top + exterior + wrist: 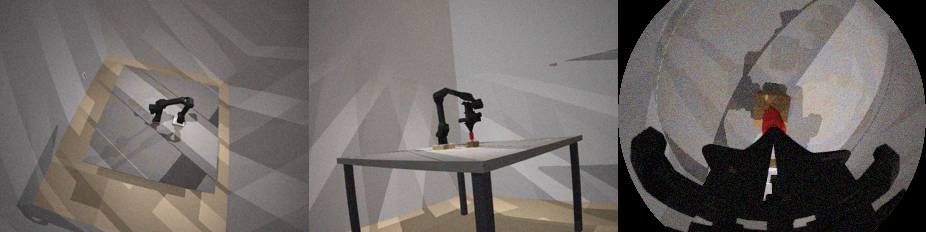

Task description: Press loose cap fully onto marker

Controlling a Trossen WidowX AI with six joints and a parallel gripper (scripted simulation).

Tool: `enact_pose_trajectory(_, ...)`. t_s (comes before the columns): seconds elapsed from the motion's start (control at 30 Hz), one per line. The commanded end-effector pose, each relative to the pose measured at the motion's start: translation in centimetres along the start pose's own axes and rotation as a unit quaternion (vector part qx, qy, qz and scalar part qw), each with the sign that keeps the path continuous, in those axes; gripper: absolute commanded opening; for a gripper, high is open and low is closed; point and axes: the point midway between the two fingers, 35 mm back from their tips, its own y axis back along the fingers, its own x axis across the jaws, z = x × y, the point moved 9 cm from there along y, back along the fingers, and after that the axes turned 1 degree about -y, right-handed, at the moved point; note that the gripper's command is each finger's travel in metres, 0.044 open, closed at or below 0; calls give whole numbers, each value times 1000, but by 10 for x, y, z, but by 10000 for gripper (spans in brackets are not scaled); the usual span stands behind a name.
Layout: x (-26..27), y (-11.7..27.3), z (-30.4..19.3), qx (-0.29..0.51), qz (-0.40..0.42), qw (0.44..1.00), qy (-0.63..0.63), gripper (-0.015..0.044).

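The red cap [471, 136] [773, 119] stands upright on the marker, above the wooden holder block [472, 144] [783, 102] [156, 122]. A short, thin part shows between cap and block in the exterior view; the rest of the marker is hidden. My gripper [471, 131] [773, 130] points down with its fingers shut and nothing between them. Its fingertips are at the top of the cap, apparently touching it; a small gap cannot be ruled out. In the top view the arm hides the cap.
The arm's base stands at a low wooden plate [175, 122] [443, 147] with a pale top, beside the holder block. The grey table [139, 154] [413, 165] extends around them. Broad shadows and bright patches cross the table.
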Motion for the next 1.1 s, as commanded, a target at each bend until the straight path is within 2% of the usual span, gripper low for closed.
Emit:
enact_pose_trajectory(0.0,0,1,0,-1,0,1000,0,0)
enact_pose_trajectory(0.2,-2,8,2,-20,2,1000,12,0)
enact_pose_trajectory(0.47,0,88,1,-1,0,1000,0,0)
enact_pose_trajectory(0.67,0,90,0,0,0,1000,0,0)
enact_pose_trajectory(1.07,0,90,0,0,0,1000,0,315)
